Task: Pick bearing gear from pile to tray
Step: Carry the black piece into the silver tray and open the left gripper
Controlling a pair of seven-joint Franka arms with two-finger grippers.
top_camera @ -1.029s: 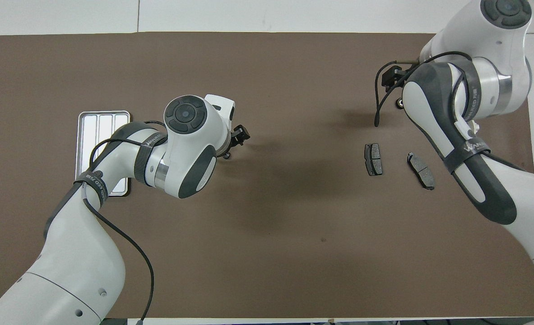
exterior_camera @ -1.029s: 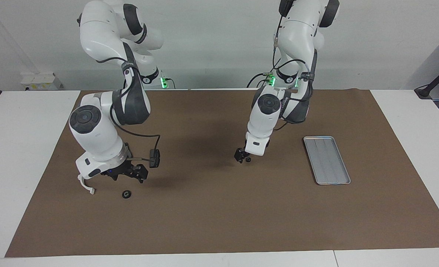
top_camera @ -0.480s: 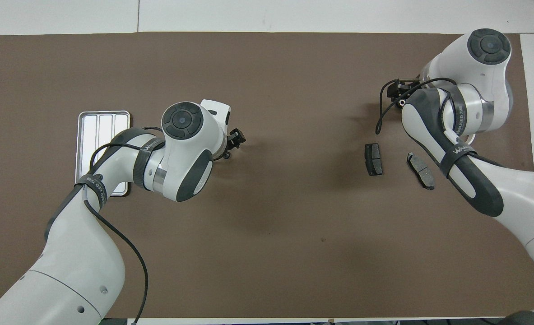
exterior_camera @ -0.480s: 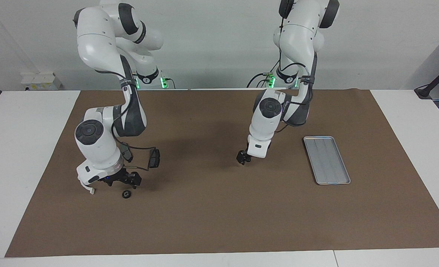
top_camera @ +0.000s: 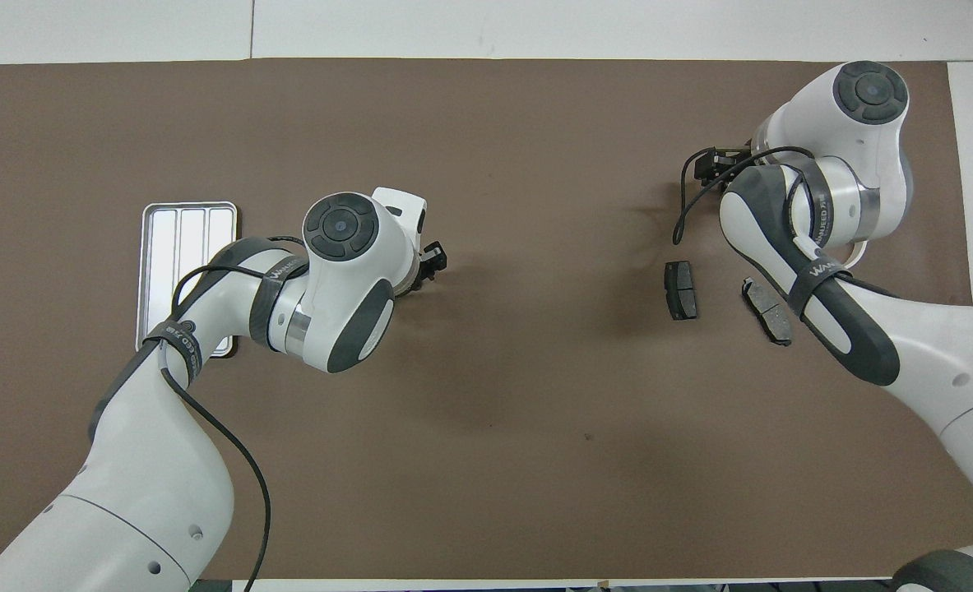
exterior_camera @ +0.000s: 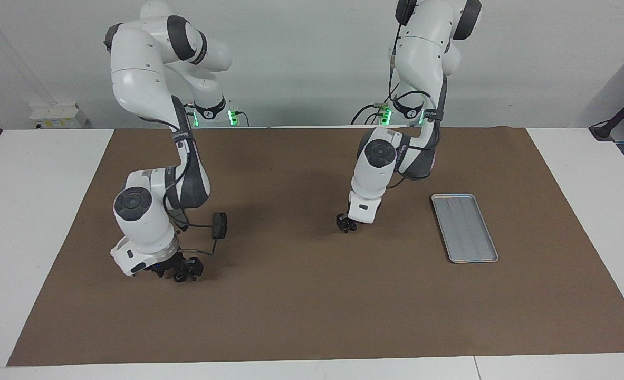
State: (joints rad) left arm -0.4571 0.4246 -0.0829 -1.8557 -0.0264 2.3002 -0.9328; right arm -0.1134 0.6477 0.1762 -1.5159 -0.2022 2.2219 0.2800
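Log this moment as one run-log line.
left end effector: low on mat, closing | right end effector: down at black ring, open | tray: empty | brake pads: untouched

White lettering ran along a dark band on each arm's forearm in the overhead view, on the left arm (top_camera: 276,275) and the right arm (top_camera: 819,271), but it could not be read with confidence. No other text, number or sign was legible.

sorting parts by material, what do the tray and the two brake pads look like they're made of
Tray: probably metal, silvery-grey with a dull sheen, pressed lengthwise ribs and a raised rim. Brake pads: dark grey and matt, likely friction compound on a backing plate, though the backing cannot be made out.
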